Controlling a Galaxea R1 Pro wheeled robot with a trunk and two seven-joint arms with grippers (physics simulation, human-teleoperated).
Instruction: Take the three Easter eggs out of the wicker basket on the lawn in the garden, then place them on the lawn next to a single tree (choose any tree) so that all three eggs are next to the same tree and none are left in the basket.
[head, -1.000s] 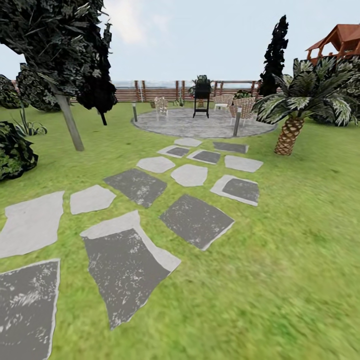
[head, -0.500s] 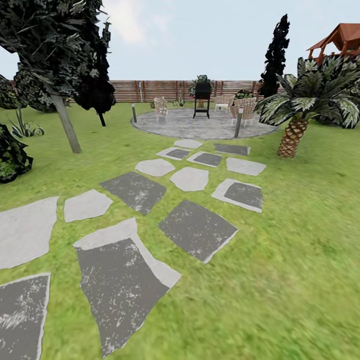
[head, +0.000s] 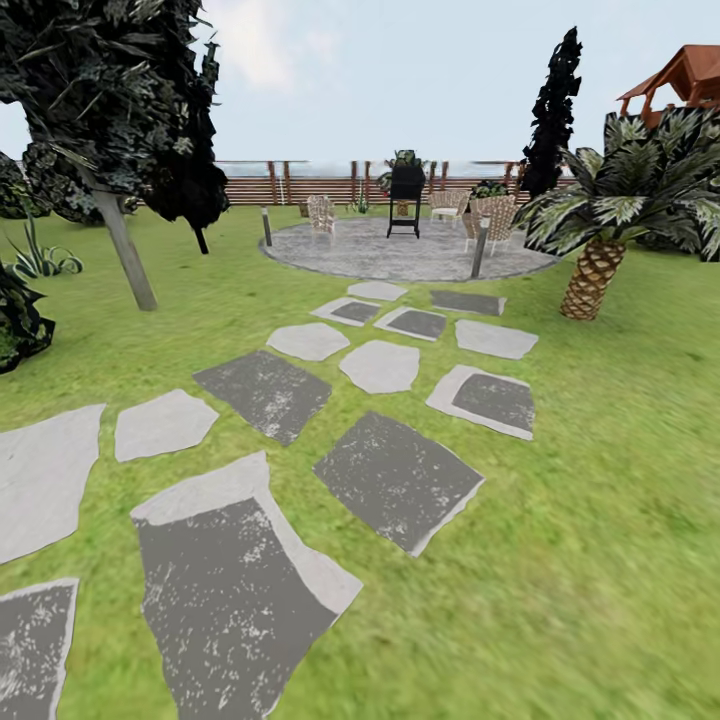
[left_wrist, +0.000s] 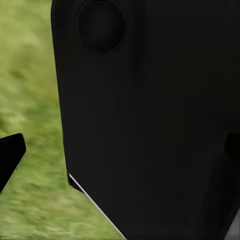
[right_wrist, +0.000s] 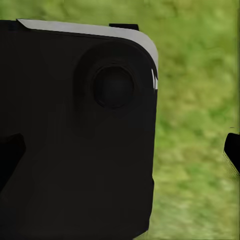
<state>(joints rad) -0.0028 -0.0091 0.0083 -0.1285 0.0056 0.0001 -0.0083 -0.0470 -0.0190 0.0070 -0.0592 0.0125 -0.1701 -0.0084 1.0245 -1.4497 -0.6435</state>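
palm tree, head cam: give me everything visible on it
The palm stands on the lawn at the head view's right, beside the round stone patio. Its short, scaly brown trunk leans slightly and rises from the grass. On top is a spread crown of dark green fronds streaked pale, drooping outward, cut off by the picture's right edge. Nothing touches it but the ground.

Pretty open garden scene here. Grey stepping stones (head: 398, 480), some light and some dark, run through the grass toward a round stone patio (head: 410, 250) further back. On the patio there's a black grill (head: 405, 195) plus a few wicker chairs (head: 322, 213). A slatted wooden fence (head: 300, 185) closes off the far side. A palm (head: 595, 270) stands on the right with a red-roofed structure (head: 685, 80) behind it. The sky is pale and hazy, and the daylight is soft.
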